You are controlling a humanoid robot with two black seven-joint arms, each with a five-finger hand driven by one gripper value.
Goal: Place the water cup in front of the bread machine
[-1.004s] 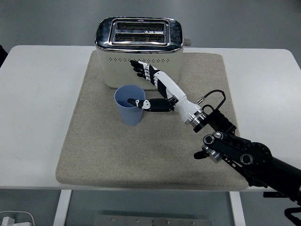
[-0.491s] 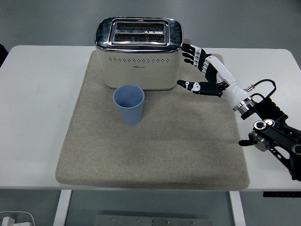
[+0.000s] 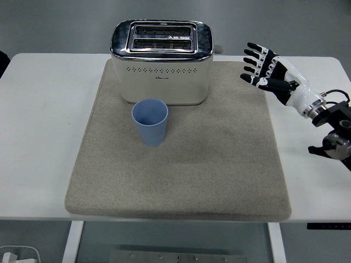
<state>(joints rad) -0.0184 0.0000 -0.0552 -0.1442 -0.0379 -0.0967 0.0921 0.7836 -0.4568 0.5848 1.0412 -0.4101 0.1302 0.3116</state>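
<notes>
On the beige felt mat (image 3: pixel 219 164), a blue plastic cup (image 3: pixel 150 121) stands upright just before the cream, chrome-topped toaster (image 3: pixel 162 61). Right hand (image 3: pixel 267 72) hovers, fingers spread, empty; its arm is cut off by the frame edge.

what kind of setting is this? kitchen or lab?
Likely a lab test bench, not a kitchen: a bare white table holds only a beige mat, a toaster and a blue cup, with the robot's right hand above it.
</notes>
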